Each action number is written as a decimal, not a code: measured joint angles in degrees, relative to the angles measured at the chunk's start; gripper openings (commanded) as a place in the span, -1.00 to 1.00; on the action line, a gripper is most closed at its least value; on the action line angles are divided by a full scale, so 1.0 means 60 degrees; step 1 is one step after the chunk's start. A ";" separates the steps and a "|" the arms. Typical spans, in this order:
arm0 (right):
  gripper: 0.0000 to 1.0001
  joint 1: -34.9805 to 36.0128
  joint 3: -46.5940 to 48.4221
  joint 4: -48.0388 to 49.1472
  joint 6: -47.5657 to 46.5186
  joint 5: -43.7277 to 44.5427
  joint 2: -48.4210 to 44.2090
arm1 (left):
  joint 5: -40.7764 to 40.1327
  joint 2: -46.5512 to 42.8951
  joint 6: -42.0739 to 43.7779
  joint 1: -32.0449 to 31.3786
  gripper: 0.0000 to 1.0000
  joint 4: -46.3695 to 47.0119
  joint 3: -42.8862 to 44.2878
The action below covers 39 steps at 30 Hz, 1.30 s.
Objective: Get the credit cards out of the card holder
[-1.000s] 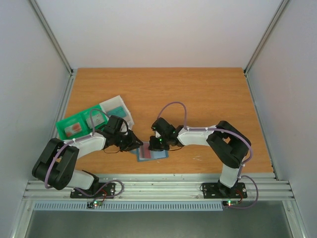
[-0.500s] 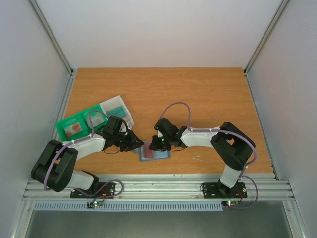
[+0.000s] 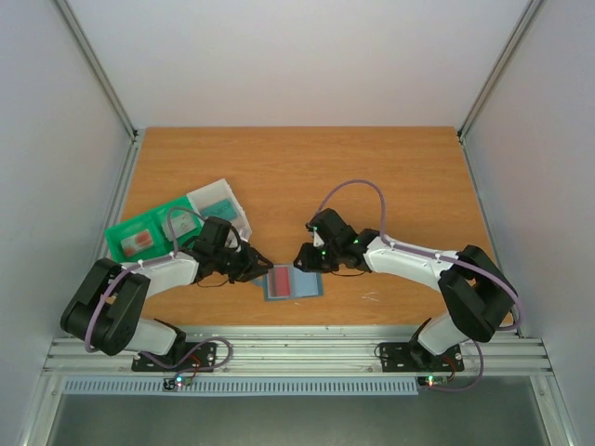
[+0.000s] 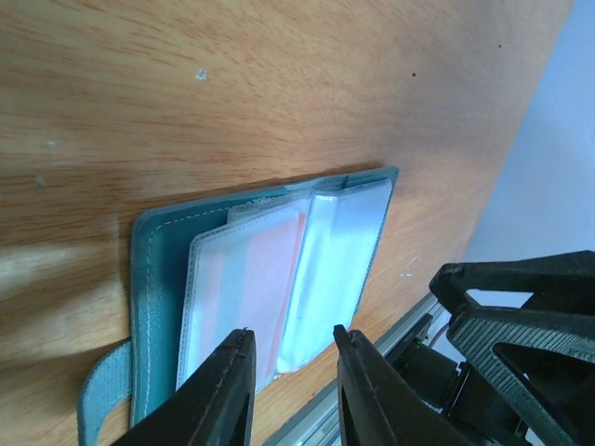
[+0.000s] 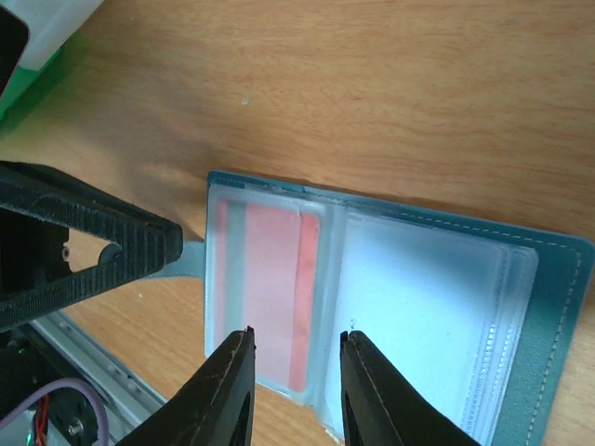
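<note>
The right gripper (image 5: 296, 336) has drawn back off the holder (image 3: 291, 282) as its arm swung out to the right, leaving the holder more exposed. The left gripper (image 4: 293, 339) has stayed at the holder's left edge.

The right gripper's jaws stand narrowly apart with nothing between them. Through the gap its wrist view shows the holder below. In the top view this gripper hangs at the holder's far edge.

The left gripper's jaws are also only a little apart and clamp nothing that can be seen. In its wrist view the corner of a clear sleeve shows in the gap. Whether a fingertip touches the holder cannot be told.

The holder lies opened flat on the table (image 3: 372, 177), close to the near edge and between the two grippers. A red card (image 5: 274, 288) sits inside a clear sleeve on one half. The sleeves (image 5: 418, 307) on the other half look pale and glossy. A strap (image 4: 98, 400) sticks out from the holder's edge on the left gripper's side.

Further left lie a green tray (image 3: 119, 243) and, to its right, a clear tray (image 3: 223, 200), both well apart from the holder.
</note>
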 measured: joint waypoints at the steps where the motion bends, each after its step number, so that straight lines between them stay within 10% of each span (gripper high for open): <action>1: -0.52 -0.0004 -0.0018 0.0025 0.0004 -0.0076 -0.0007 | -0.0011 0.0000 -0.0007 -0.0004 -0.43 0.0007 0.0000; 39: -0.98 0.0616 0.0772 0.0197 0.0331 -0.0193 0.2397 | -0.0178 -0.0168 0.0390 -0.0007 -0.29 -0.0299 -0.0062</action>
